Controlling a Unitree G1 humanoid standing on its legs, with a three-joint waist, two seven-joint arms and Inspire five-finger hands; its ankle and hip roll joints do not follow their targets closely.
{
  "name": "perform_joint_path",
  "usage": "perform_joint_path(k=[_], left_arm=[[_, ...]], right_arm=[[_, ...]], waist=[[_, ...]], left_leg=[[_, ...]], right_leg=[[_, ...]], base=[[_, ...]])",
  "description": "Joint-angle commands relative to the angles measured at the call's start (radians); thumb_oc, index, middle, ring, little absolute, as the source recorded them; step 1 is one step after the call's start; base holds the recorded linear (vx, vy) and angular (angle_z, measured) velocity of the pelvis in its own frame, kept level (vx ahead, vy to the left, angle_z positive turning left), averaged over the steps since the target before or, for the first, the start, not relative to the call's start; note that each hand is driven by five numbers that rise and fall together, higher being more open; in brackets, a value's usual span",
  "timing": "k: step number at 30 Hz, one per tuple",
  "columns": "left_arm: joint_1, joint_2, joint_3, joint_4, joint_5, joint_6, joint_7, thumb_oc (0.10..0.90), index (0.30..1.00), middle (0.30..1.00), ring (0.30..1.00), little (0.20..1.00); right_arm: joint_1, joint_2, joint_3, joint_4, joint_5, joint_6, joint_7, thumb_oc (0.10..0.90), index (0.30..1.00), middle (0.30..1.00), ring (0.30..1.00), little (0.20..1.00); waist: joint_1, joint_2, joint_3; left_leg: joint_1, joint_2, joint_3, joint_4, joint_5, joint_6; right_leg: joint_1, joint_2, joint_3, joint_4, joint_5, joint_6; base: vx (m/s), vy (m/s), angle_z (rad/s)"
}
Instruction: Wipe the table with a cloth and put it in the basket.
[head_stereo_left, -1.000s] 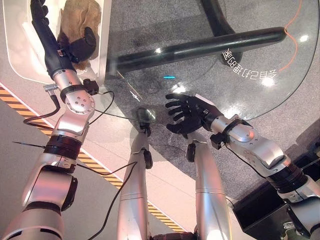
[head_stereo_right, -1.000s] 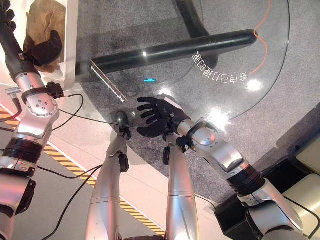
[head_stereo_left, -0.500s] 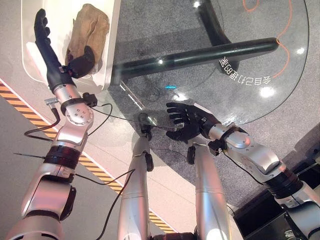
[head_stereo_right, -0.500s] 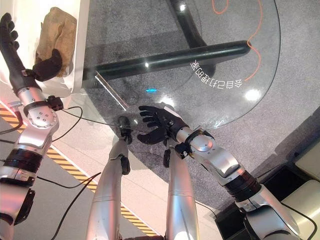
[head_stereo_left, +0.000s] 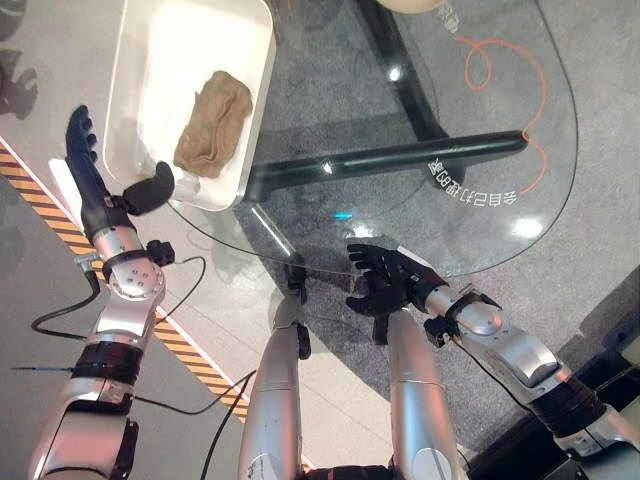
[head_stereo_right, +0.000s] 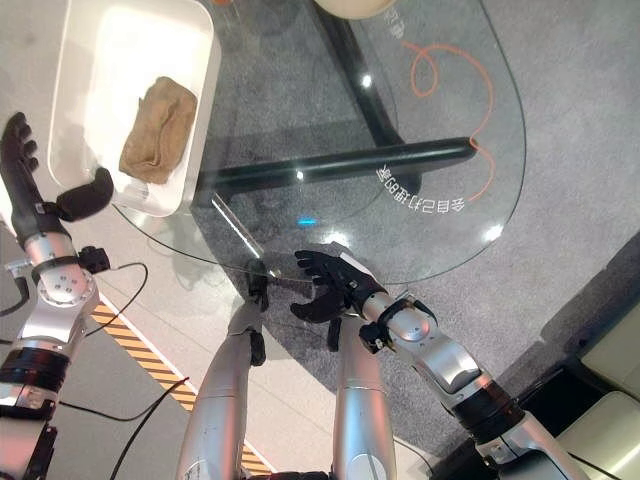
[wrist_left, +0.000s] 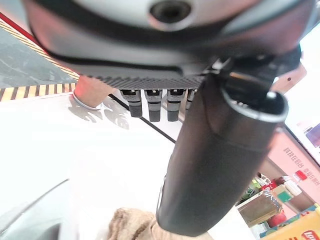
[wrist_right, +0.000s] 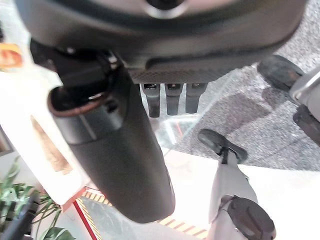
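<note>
Glass table (head_stereo_left: 480, 110), crumpled tan cloth (head_stereo_left: 213, 122), white basket (head_stereo_left: 150, 60)

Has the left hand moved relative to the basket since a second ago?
Yes. The left hand, fingers straight, has pulled back out of the basket toward the robot; it now sits at the near rim, apart from the cloth lying inside.

Cloth (head_stereo_left: 213, 124) in basket (head_stereo_left: 144, 66), basket at table's (head_stereo_left: 480, 120) left edge, left robot hand (head_stereo_left: 98, 182) beside basket
</note>
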Motion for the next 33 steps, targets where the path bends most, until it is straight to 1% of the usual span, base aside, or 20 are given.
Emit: perform_joint_path(k=[1, 4, 6, 9, 10, 11, 12, 15, 16, 18, 20, 21, 23, 24, 25, 26, 28, 30, 32, 33], left_arm=[[0.02, 0.029, 0.108, -0.052, -0.05, -0.12, -0.04, 0.8, 0.9, 0.9, 0.9, 0.9], [0.065, 0.004, 0.108, -0.06, -0.052, -0.13, -0.07, 0.8, 0.9, 0.9, 0.9, 0.9], [0.144, -0.048, 0.092, -0.078, -0.036, -0.124, -0.103, 0.8, 0.9, 0.9, 0.9, 0.9], [0.204, -0.088, 0.067, -0.068, -0.02, -0.104, -0.127, 0.8, 0.9, 0.9, 0.9, 0.9], [0.233, -0.101, 0.051, -0.041, -0.031, -0.096, -0.14, 0.8, 0.9, 0.9, 0.9, 0.9], [0.236, -0.103, 0.049, -0.037, -0.037, -0.095, -0.143, 0.8, 0.9, 0.9, 0.9, 0.9], [0.264, -0.122, 0.034, -0.01, -0.07, -0.095, -0.176, 0.8, 0.9, 0.9, 0.9, 0.9], [0.328, -0.163, 0.0, 0.034, -0.057, -0.101, -0.213, 0.8, 0.9, 0.9, 0.9, 0.9], [0.361, -0.194, -0.018, 0.064, -0.065, -0.098, -0.246, 0.8, 0.9, 0.9, 0.9, 0.9], [0.388, -0.216, -0.039, 0.09, -0.053, -0.093, -0.258, 0.8, 0.9, 0.9, 0.9, 0.9], [0.433, -0.267, -0.058, 0.154, -0.06, -0.05, -0.336, 0.8, 0.9, 0.9, 0.9, 0.9], [0.436, -0.271, -0.059, 0.159, -0.066, -0.041, -0.343, 0.8, 0.9, 0.9, 0.9, 0.9], [0.463, -0.316, -0.074, 0.228, -0.105, 0.003, -0.382, 0.8, 0.9, 0.9, 0.9, 0.9], [0.465, -0.319, -0.075, 0.233, -0.112, 0.008, -0.385, 0.8, 0.9, 0.9, 0.9, 0.9], [0.474, -0.341, -0.073, 0.269, -0.141, 0.029, -0.414, 0.8, 0.9, 0.9, 0.9, 0.9], [0.476, -0.347, -0.074, 0.281, -0.146, 0.031, -0.422, 0.8, 0.9, 0.9, 0.9, 0.9], [0.489, -0.382, -0.084, 0.347, -0.146, 0.059, -0.468, 0.8, 0.9, 0.9, 0.9, 0.9], [0.493, -0.392, -0.094, 0.373, -0.154, 0.064, -0.485, 0.8, 0.9, 0.9, 0.9, 0.9], [0.491, -0.415, -0.12, 0.459, -0.164, 0.072, -0.522, 0.8, 0.9, 0.9, 0.9, 0.9], [0.488, -0.419, -0.122, 0.476, -0.163, 0.073, -0.527, 0.8, 0.9, 0.9, 0.9, 0.9]], right_arm=[[0.056, 0.037, -0.035, -0.01, 0.011, -0.103, 0.05, 0.8, 0.9, 0.9, 0.9, 0.9], [0.081, 0.048, -0.044, 0.034, 0.01, -0.127, 0.063, 0.8, 0.9, 0.9, 0.9, 0.9], [0.135, 0.077, -0.056, 0.124, 0.015, -0.166, 0.078, 0.8, 0.9, 0.9, 0.9, 0.9], [0.173, 0.102, -0.07, 0.227, 0.027, -0.206, 0.098, 0.8, 0.9, 0.9, 0.9, 0.9], [0.193, 0.119, -0.075, 0.273, 0.022, -0.22, 0.106, 0.8, 0.9, 0.9, 0.9, 0.9], [0.194, 0.121, -0.075, 0.277, 0.021, -0.221, 0.107, 0.8, 0.9, 0.9, 0.9, 0.9], [0.213, 0.136, -0.075, 0.308, 0.026, -0.224, 0.108, 0.8, 0.9, 0.9, 0.9, 0.9], [0.253, 0.174, -0.091, 0.364, 0.011, -0.217, 0.123, 0.8, 0.9, 0.9, 0.9, 0.9], [0.277, 0.193, -0.101, 0.394, 0.023, -0.207, 0.122, 0.8, 0.9, 0.9, 0.9, 0.9], [0.294, 0.214, -0.11, 0.431, 0.013, -0.202, 0.124, 0.8, 0.9, 0.9, 0.9, 0.9], [0.317, 0.251, -0.121, 0.503, 0.007, -0.184, 0.094, 0.8, 0.9, 0.9, 0.9, 0.9], [0.318, 0.254, -0.123, 0.509, 0.006, -0.18, 0.092, 0.8, 0.9, 0.9, 0.9, 0.9], [0.322, 0.284, -0.13, 0.597, 0.009, -0.165, 0.063, 0.8, 0.9, 0.9, 0.9, 0.9], [0.323, 0.286, -0.13, 0.602, 0.01, -0.163, 0.058, 0.8, 0.9, 0.9, 0.9, 0.9], [0.323, 0.298, -0.132, 0.647, 0.012, -0.158, 0.044, 0.8, 0.9, 0.9, 0.9, 0.9], [0.324, 0.301, -0.132, 0.659, 0.011, -0.158, 0.041, 0.8, 0.9, 0.9, 0.9, 0.9], [0.328, 0.321, -0.139, 0.747, 0.005, -0.144, 0.017, 0.8, 0.9, 0.9, 0.9, 0.9], [0.327, 0.328, -0.141, 0.774, 0.009, -0.133, 0.011, 0.8, 0.9, 0.9, 0.9, 0.9], [0.317, 0.352, -0.146, 0.894, -0.006, -0.135, 0.01, 0.8, 0.9, 0.9, 0.9, 0.9], [0.315, 0.356, -0.149, 0.916, -0.01, -0.134, 0.012, 0.8, 0.9, 0.9, 0.9, 0.9]], waist=[[0.007, -0.019, -0.026], [0.013, -0.021, -0.026], [0.025, -0.027, -0.026], [0.033, -0.032, -0.026], [0.035, -0.033, -0.026], [0.035, -0.033, -0.028], [0.035, -0.033, -0.051], [0.033, -0.034, -0.1], [0.032, -0.035, -0.127], [0.033, -0.036, -0.16], [0.038, -0.039, -0.219], [0.039, -0.039, -0.223], [0.044, -0.04, -0.271], [0.045, -0.04, -0.273], [0.048, -0.041, -0.293], [0.048, -0.042, -0.299], [0.053, -0.041, -0.334], [0.054, -0.041, -0.344], [0.057, -0.039, -0.368], [0.058, -0.039, -0.372]], left_leg=[[0.08, -0.072, 0.07, 0.12, -0.178, 0.007], [0.117, -0.073, 0.062, 0.109, -0.177, 0.004], [0.204, -0.077, 0.045, 0.083, -0.176, 0.001], [0.287, -0.074, 0.035, 0.059, -0.173, -0.001], [0.335, -0.071, 0.032, 0.045, -0.176, -0.003], [0.337, -0.07, 0.032, 0.041, -0.172, -0.003], [0.362, -0.068, 0.029, 0.027, -0.171, -0.005], [0.413, -0.06, 0.028, -0.007, -0.167, -0.011], [0.453, -0.057, 0.027, -0.025, -0.171, -0.012], [0.478, -0.055, 0.028, -0.036, -0.172, -0.013], [0.536, -0.048, 0.029, -0.058, -0.179, -0.012], [0.541, -0.047, 0.03, -0.06, -0.18, -0.012], [0.578, -0.04, 0.027, -0.071, -0.184, -0.009], [0.581, -0.039, 0.027, -0.072, -0.185, -0.009], [0.595, -0.037, 0.027, -0.076, -0.188, -0.008], [0.6, -0.036, 0.026, -0.077, -0.189, -0.007], [0.627, -0.032, 0.02, -0.086, -0.193, -0.005], [0.638, -0.029, 0.018, -0.094, -0.193, -0.005], [0.668, -0.021, 0.014, -0.116, -0.193, -0.003], [0.673, -0.019, 0.014, -0.119, -0.193, -0.002]], right_leg=[[0.133, 0.063, -0.034, -0.215, 0.07, 0.037], [0.171, 0.064, -0.036, -0.221, 0.065, 0.038], [0.26, 0.067, -0.039, -0.237, 0.054, 0.037], [0.35, 0.068, -0.044, -0.256, 0.045, 0.032], [0.399, 0.067, -0.046, -0.263, 0.036, 0.032], [0.403, 0.068, -0.046, -0.269, 0.04, 0.031], [0.432, 0.067, -0.049, -0.284, 0.04, 0.031], [0.498, 0.064, -0.055, -0.329, 0.045, 0.03], [0.544, 0.063, -0.058, -0.354, 0.045, 0.03], [0.58, 0.062, -0.06, -0.379, 0.05, 0.032], [0.648, 0.061, -0.064, -0.421, 0.057, 0.033], [0.653, 0.061, -0.065, -0.424, 0.058, 0.033], [0.695, 0.061, -0.063, -0.445, 0.064, 0.035], [0.698, 0.061, -0.063, -0.447, 0.064, 0.035], [0.714, 0.061, -0.063, -0.456, 0.066, 0.036], [0.719, 0.062, -0.063, -0.459, 0.066, 0.036], [0.752, 0.063, -0.065, -0.479, 0.07, 0.038], [0.764, 0.064, -0.064, -0.488, 0.073, 0.039], [0.791, 0.067, -0.064, -0.51, 0.079, 0.042], [0.796, 0.068, -0.064, -0.514, 0.08, 0.043]], base=[[-0.04, -0.074, 0.02], [-0.02, -0.079, 0.01], [-0.02, -0.144, -0.02], [-0.01, -0.104, 0.03], [-0.01, -0.083, 0.07], [0.02, -0.084, 0.04], [0.05, -0.067, 0.01], [0.08, -0.075, 0.0], [0.1, -0.077, -0.02], [0.11, -0.072, -0.01], [0.15, -0.099, 0.0], [0.13, -0.091, -0.05], [0.11, -0.089, -0.04], [0.11, -0.097, 0.0], [0.06, -0.054, 0.0], [0.1, -0.076, -0.01], [0.1, -0.082, 0.02], [0.05, -0.068, 0.09], [0.05, -0.092, 0.03], [0.04, -0.074, 0.0]])
